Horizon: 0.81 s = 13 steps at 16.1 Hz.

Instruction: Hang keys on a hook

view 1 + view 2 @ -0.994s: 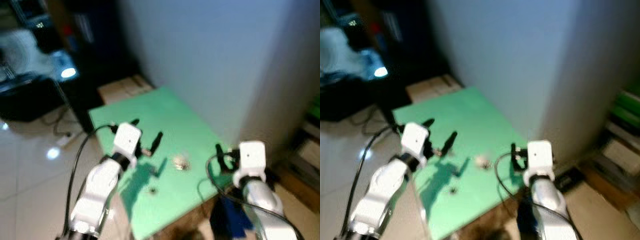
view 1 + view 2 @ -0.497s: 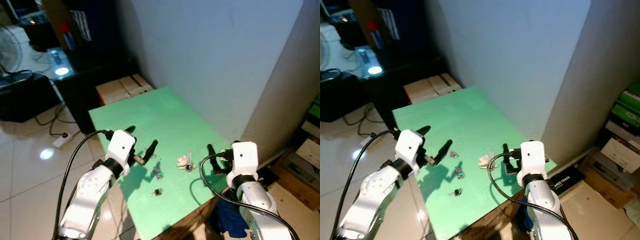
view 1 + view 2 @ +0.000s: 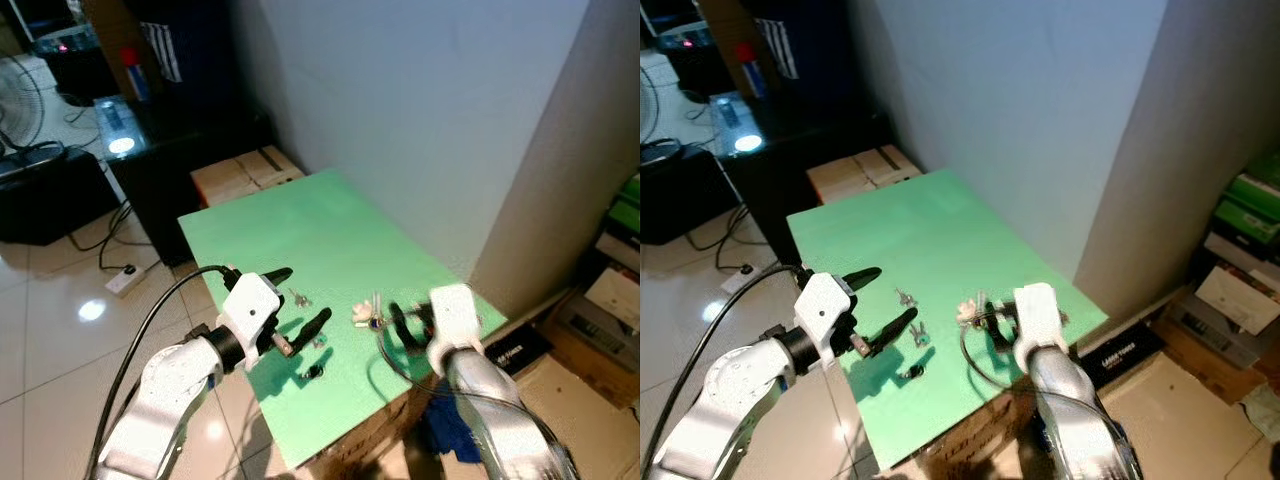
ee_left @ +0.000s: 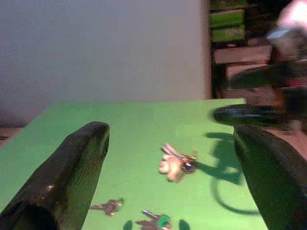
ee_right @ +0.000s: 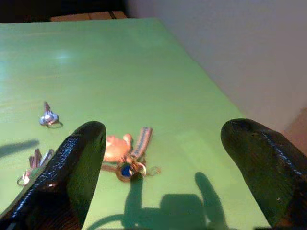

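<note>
Both grippers hold nothing, fingers spread wide; right gripper (image 3: 405, 325) has advanced to the key bunch (image 3: 366, 316), left gripper (image 3: 298, 305) hovering nearby. Grasp imminent.

The head views are bright and fairly sharp, with hard dark shadows of both arms thrown onto the green table (image 3: 330, 230), so light seems to come from above. Glare spots shine on the tiled floor (image 3: 60, 330). The wrist views are dimmer and grainier; the near fingers (image 4: 72, 167) are fairly sharp, and the far background looks soft.
</note>
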{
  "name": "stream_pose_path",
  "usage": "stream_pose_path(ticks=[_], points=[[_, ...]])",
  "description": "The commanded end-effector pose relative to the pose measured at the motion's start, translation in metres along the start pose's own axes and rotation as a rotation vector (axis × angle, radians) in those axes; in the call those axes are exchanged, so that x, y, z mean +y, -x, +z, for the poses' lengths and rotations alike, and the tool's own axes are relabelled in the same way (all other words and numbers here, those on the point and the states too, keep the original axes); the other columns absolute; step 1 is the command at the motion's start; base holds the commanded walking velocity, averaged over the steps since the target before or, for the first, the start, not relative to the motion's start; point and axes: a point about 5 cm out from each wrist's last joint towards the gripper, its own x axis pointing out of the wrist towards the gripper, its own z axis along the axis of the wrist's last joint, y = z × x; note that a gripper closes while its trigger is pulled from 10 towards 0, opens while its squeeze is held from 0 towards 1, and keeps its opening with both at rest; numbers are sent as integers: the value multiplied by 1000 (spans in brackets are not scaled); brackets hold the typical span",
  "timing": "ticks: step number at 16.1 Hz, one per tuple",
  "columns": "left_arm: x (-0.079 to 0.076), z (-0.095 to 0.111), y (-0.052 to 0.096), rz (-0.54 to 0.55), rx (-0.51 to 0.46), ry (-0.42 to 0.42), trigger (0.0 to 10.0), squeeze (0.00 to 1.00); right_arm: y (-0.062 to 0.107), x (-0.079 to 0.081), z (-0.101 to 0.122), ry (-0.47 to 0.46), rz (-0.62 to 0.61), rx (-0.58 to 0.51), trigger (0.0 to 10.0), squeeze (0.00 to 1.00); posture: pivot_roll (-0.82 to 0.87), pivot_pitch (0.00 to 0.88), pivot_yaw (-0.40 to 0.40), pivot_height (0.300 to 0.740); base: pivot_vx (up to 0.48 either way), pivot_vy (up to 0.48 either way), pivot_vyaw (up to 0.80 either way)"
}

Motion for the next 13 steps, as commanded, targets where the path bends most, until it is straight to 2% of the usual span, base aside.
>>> stream_pose_path(ticks=[1,3,7,9,10,11,13], points=[[2,7,4,-10,-5,-3,10000,0,-7,5,-4,10,21,16,10000,1000,67,62,83,740,0,0,0],[1,9,9,0,2,-4,10000,0,-17,6,-16,31,13,77,10000,1000,96,77,76,740,0,0,0],[0,11,21,9,26,8,10000,0,-27,2,-27,-2,-5,122,10000,1000,120,102,89,740,0,0,0],[0,13,26,3,41,9,10000,0,-32,1,-32,46,-13,147,10000,1000,131,117,99,740,0,0,0],[0,13,27,2,47,9,10000,0,-33,1,-32,53,-13,151,10000,882,133,120,101,740,0,0,0],[0,14,30,0,58,8,10000,0,-35,0,-34,67,-10,168,10000,0,144,133,108,740,0,0,0],[-1,15,34,-5,74,7,10000,0,-36,1,-37,53,5,188,10000,0,152,145,115,740,0,0,0]])
